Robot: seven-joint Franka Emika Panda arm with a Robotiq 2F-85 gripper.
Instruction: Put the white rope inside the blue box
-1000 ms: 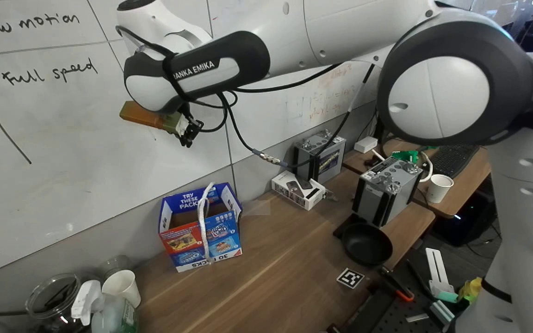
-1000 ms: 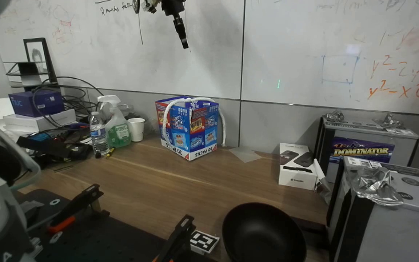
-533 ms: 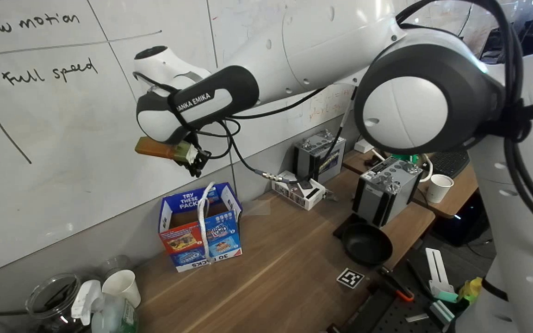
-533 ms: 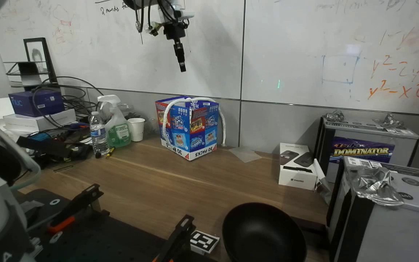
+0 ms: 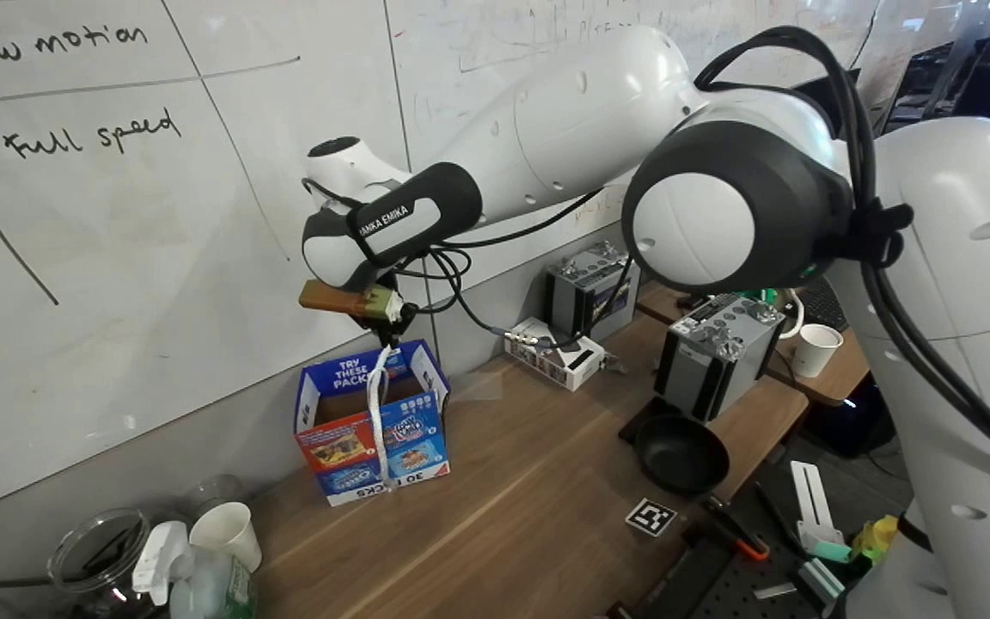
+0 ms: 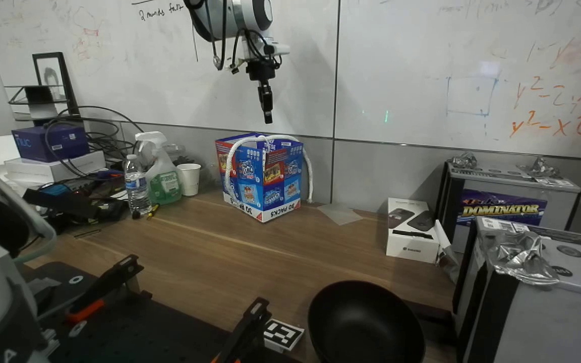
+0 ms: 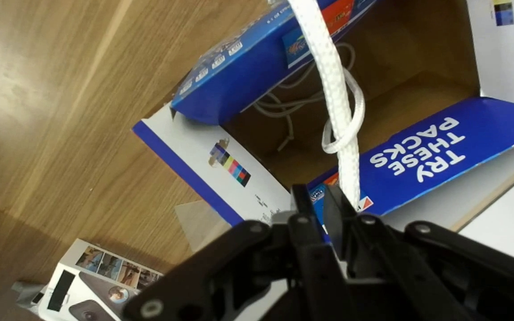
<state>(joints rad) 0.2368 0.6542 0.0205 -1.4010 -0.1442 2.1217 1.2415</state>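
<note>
Currently, we record the gripper point(image 7: 318, 191), jaws narrowly parted, hovering above the blue snack-pack box point(image 6: 276, 186) on the counter point(image 6: 194, 252), with the white braided rope point(image 7: 333, 82) arched over the open top and down the outside, thin white cord point(image 7: 360, 103) looped around it.

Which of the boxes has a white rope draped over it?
The open blue box printed "TRY THESE PACKS": the thick white rope arches over its opening and hangs down outside. The white box with device pictures and the box marked "nuc" have none.

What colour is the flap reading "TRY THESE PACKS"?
Deep blue; the flap shows best in the wrist view.
</note>
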